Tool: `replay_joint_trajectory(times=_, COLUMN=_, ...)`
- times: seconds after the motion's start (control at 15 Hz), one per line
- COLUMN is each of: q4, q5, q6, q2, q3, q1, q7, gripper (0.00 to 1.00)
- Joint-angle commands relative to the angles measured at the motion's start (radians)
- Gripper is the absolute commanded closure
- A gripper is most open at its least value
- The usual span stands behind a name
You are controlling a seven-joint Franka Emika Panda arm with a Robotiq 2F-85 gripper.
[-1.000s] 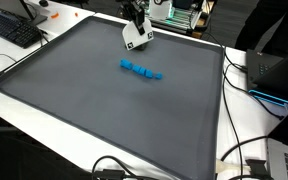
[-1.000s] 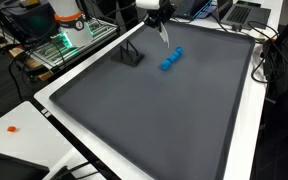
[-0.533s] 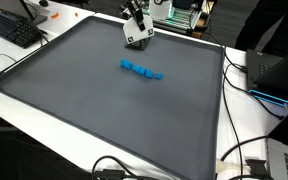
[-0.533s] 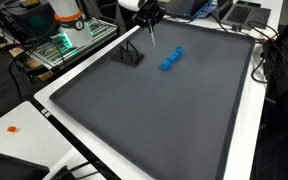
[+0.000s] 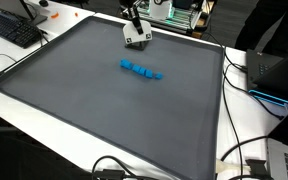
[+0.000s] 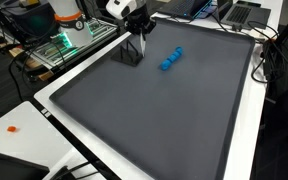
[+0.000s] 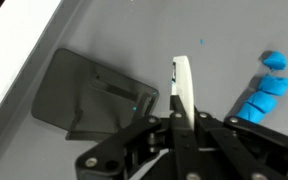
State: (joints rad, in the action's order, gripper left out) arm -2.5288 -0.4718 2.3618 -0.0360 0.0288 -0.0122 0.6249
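White strip [image 7: 181, 85] clamped in the gripper [image 7: 181, 120]; we judge it not yet released, with grey holder [image 7: 94, 95] just beside the tips and blue blocks [image 7: 264, 88] on the opposite side

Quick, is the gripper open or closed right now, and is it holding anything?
Gripper: closed, fingertips pressed together, a thin white strip held between them; it is next to the dark gray bracket.
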Motion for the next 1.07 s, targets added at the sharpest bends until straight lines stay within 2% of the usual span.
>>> replay_joint_trajectory(times=0.0, q4=-0.081, q5=-0.023, q6=0.104, q2=-0.036, q3=-0.005, q1=0.006, q7=0.053, gripper=0.99)
replay_joint_trajectory(times=0.4, q4=-0.145, q5=-0.081, q6=0.228, q2=-0.038, q3=-0.009, q1=0.006, q7=0.101, gripper=0.99)
replay_joint_trajectory(times=1.0, q4=-0.199, q5=-0.127, q6=0.285, q2=-0.056, q3=-0.018, q1=0.004, q7=0.145, gripper=0.99)
